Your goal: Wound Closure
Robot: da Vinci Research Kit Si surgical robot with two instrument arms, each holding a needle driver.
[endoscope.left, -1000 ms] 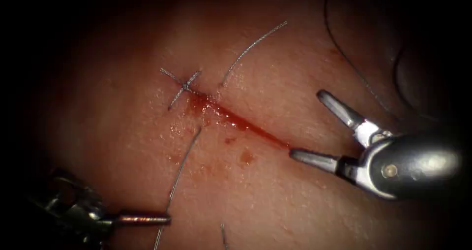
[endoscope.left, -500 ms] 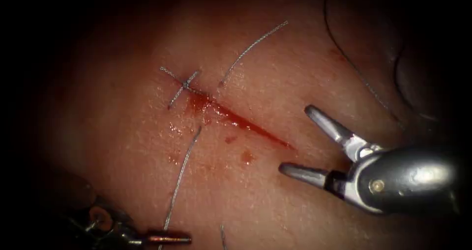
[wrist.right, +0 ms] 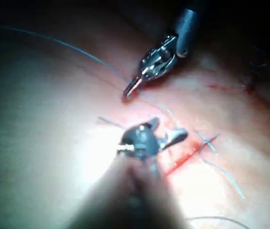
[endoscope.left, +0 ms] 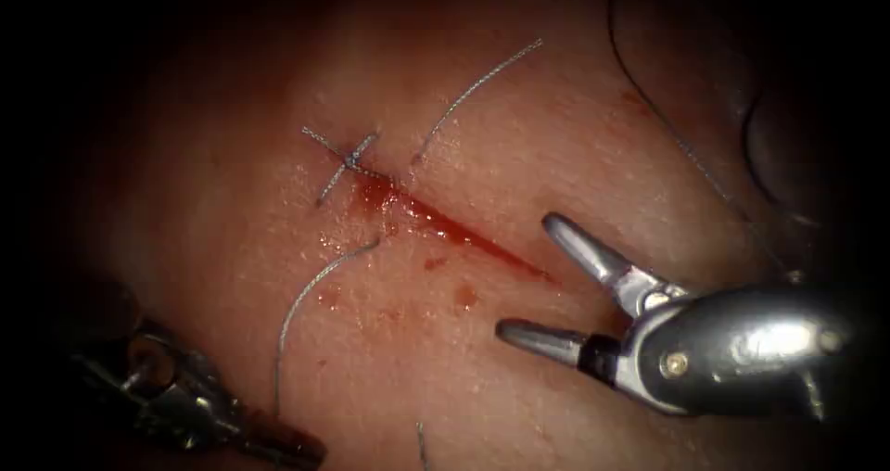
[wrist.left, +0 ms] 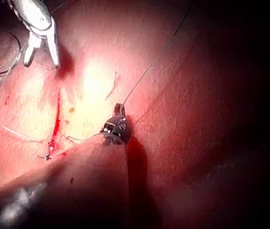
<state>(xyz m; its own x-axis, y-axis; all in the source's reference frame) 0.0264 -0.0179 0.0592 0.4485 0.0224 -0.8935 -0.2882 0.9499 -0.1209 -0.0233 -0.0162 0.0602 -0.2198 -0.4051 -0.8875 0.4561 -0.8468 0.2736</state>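
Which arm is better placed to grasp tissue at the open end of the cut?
Probably the right tool: open and empty beside the cut end, while the left tool holds thread.

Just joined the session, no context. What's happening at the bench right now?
Suturing practice on the tissue. The left tool, below the cut, is shut on the thread, which curves up to the skin just left of the cut. The right tool sits at the cut's right end with jaws wide open, holding nothing. One tied knot with cut ends sits at the cut's upper left end, with red fluid beside it.
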